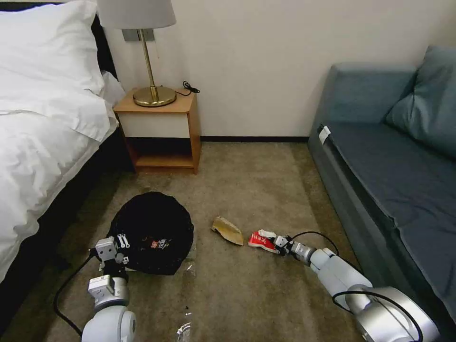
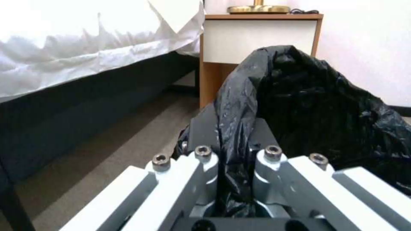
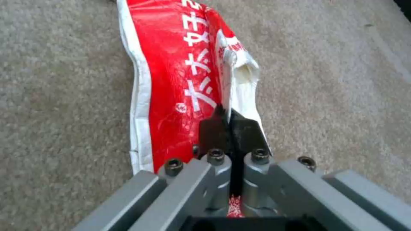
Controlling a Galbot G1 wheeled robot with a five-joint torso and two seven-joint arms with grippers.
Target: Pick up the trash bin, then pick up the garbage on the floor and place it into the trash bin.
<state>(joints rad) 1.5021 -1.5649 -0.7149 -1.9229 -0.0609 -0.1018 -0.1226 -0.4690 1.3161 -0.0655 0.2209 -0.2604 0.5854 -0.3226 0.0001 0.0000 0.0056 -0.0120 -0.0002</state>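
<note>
Left hand (image 1: 122, 242): clamped on bin (image 1: 154, 232) liner at rim, by bed. Right hand (image 1: 279, 241): clamped on red packet (image 1: 262, 240), on carpet. Wrapper (image 1: 228, 230): between bin and packet.

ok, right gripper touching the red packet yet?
Touching. Right wrist view: the right gripper fingers are closed on an edge of the red-and-white packet.

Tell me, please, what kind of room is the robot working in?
Most likely a hotel bedroom: a bed with white linen, a wooden nightstand holding a brass lamp, and a blue-grey sofa stand on the carpeted floor.
</note>
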